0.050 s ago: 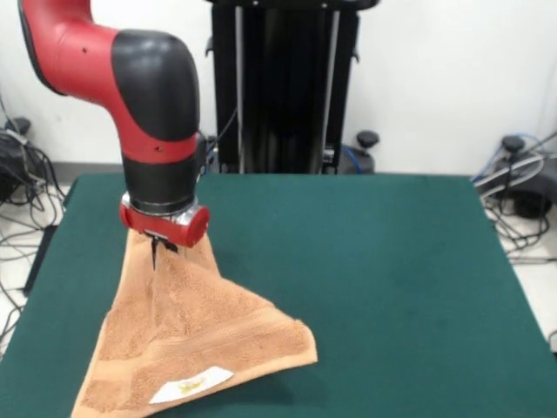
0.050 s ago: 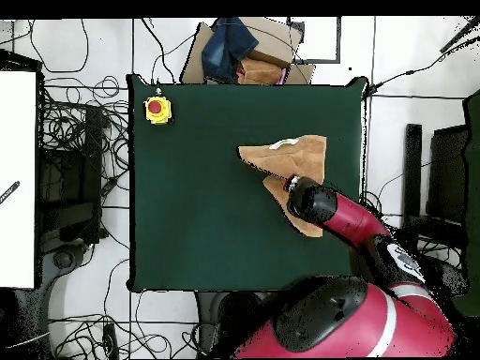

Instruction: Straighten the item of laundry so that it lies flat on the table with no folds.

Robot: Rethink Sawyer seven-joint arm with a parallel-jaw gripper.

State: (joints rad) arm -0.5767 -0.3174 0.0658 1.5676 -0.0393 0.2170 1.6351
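We see the claw (image 1: pixel 157 252) pinching the towel (image 1: pixel 196 344) up, label (image 1: pixel 191 384) at six o'clock, bench (image 1: pixel 374 279) beneath.

I see a tan-orange towel (image 1: pixel 196 335) with a white label (image 1: pixel 191 384) on my dark green table (image 1: pixel 383 287); my arm (image 1: pixel 130 78) is red and black.

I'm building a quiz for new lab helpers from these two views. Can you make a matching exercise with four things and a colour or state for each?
Things:
1. towel
2. table
3. label
4. button box

Descriptions:
A. dark green
B. yellow with a red top, at a table corner
C. tan-orange, pulled up into a peak under the claw
D. white, near the towel's edge

Pairs: 1-C, 2-A, 3-D, 4-B
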